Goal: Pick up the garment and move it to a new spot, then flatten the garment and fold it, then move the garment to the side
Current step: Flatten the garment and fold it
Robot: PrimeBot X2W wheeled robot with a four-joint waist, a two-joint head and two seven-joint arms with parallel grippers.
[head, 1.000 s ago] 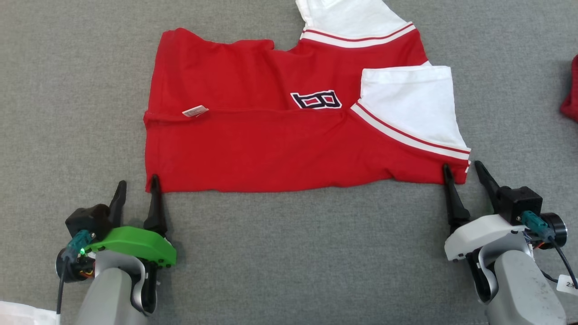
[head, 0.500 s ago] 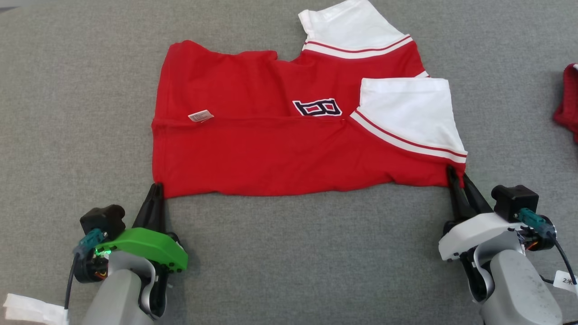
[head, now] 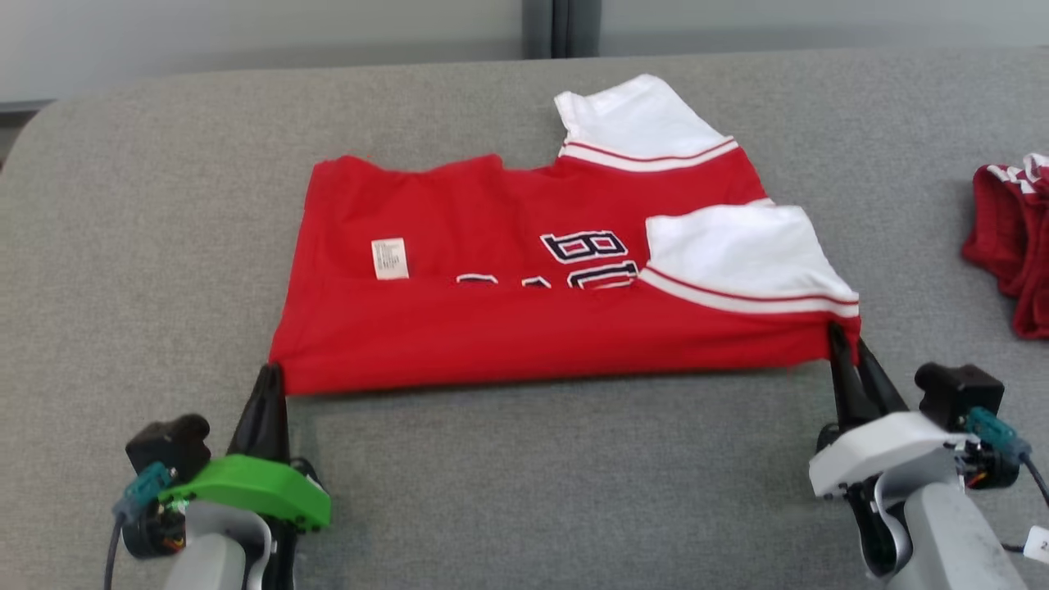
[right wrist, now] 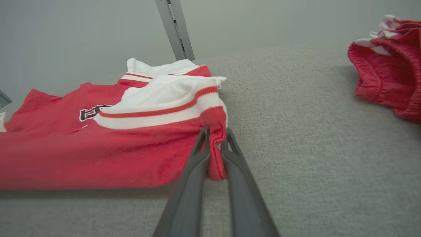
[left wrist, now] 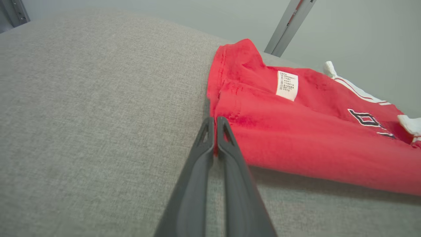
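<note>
The garment [head: 524, 328] is a red shirt with white sleeves, folded lengthwise on the grey surface; its near edge hangs lifted off the surface. My left gripper [head: 269, 378] is shut on the garment's near left corner [left wrist: 227, 118], and the fingers [left wrist: 210, 138] pinch the red hem. My right gripper [head: 844, 342] is shut on the near right corner, with a fold of red cloth [right wrist: 215, 154] squeezed between its fingers [right wrist: 200, 148]. A white label [head: 389, 258] and dark lettering [head: 586, 246] show on the upper layer. The garment [right wrist: 98, 144] sags between the two grips.
Another red and white garment [head: 1012, 246] lies bunched at the right edge, also seen as a red heap [right wrist: 388, 75] in the right wrist view. The grey padded surface [head: 524, 492] curves down at its far left corner. A grey post [head: 561, 24] stands behind it.
Both grippers shut on the garment's near corners and raised the near edge. More lettering shows and the label has turned upright. The head camera has tilted up, showing the wall.
</note>
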